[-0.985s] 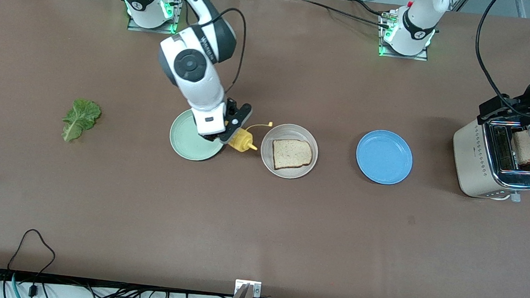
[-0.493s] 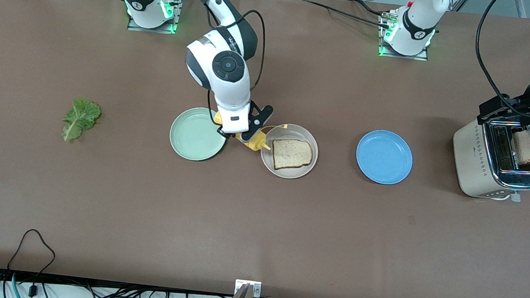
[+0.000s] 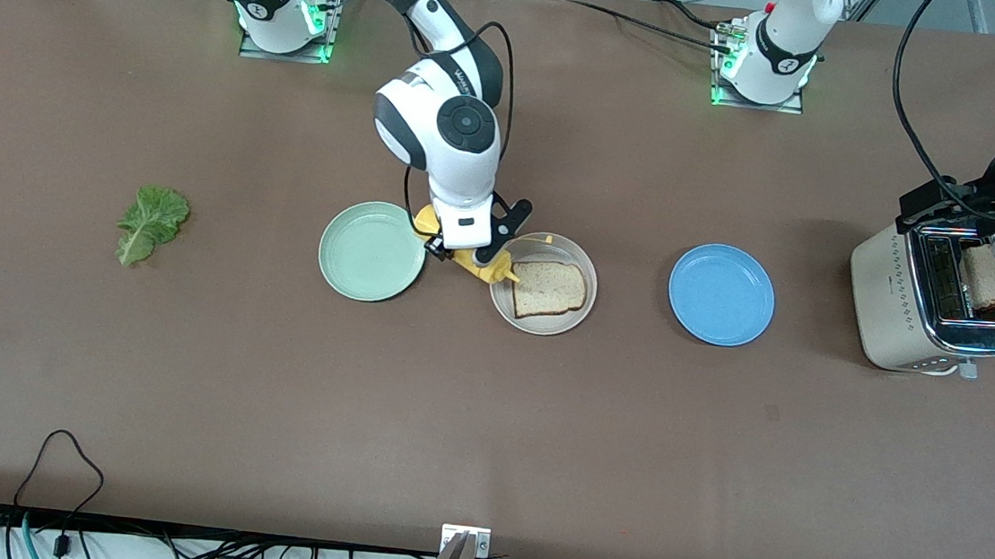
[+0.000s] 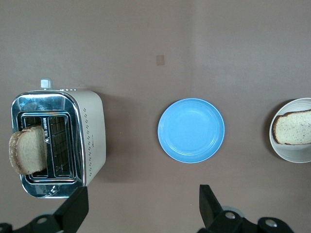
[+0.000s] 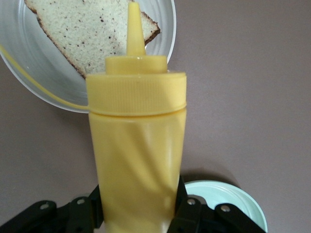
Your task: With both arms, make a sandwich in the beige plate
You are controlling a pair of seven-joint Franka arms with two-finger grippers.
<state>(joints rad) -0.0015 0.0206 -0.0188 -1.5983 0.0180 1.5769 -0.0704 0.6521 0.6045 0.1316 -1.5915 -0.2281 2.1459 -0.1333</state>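
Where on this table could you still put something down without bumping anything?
Bare table runs nearer the camera than the plates, and between lettuce leaf and green plate. It is crowded where the right gripper holds the mustard bottle at the beige plate.

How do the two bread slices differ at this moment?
The slice on the beige plate lies flat; the slice in the toaster stands on edge, sticking out of a slot. The plate slice sits mid-table beside the yellow bottle in the right pincer; the toaster slice is at the left arm's end. Both have dark crusts.
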